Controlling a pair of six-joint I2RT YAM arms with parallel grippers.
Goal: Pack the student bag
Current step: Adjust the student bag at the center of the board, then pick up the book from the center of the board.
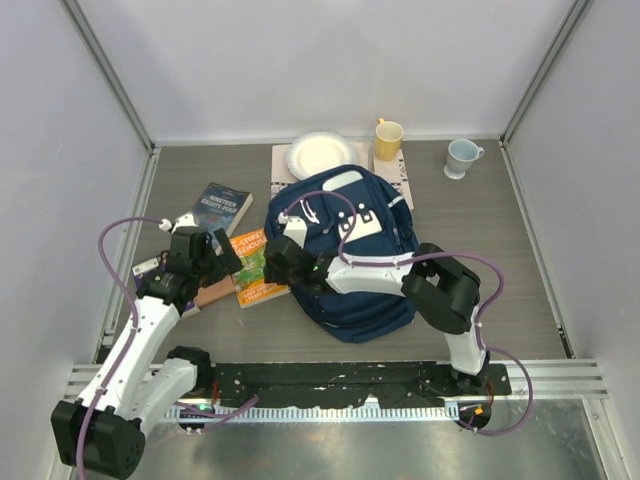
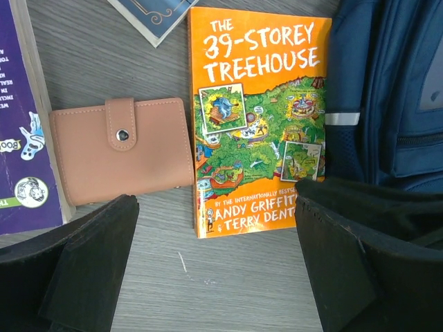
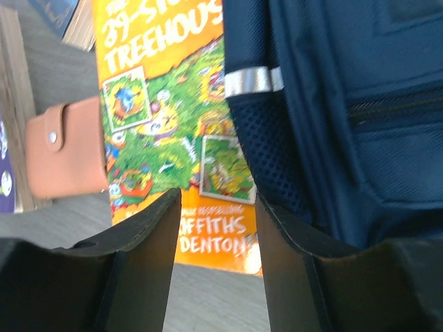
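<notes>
The student bag (image 1: 350, 255) is a navy backpack lying flat mid-table; its side also shows in the left wrist view (image 2: 387, 90) and the right wrist view (image 3: 346, 104). An orange book, "The 39-Storey Treehouse" (image 1: 255, 268) (image 2: 256, 117) (image 3: 159, 117), lies against its left edge. A pink snap wallet (image 2: 118, 149) (image 3: 62, 155) lies left of the book. My left gripper (image 1: 215, 258) (image 2: 218, 221) is open and empty, well above the wallet and the book's left edge. My right gripper (image 1: 280, 262) (image 3: 217, 207) is open and empty over the book's corner next to the bag.
A dark blue paperback (image 1: 222, 208) lies behind the orange book. A purple book (image 2: 21, 138) lies left of the wallet. A white plate (image 1: 320, 153), a yellow mug (image 1: 388, 139) and a pale blue mug (image 1: 462, 157) stand at the back. Grey walls enclose the table.
</notes>
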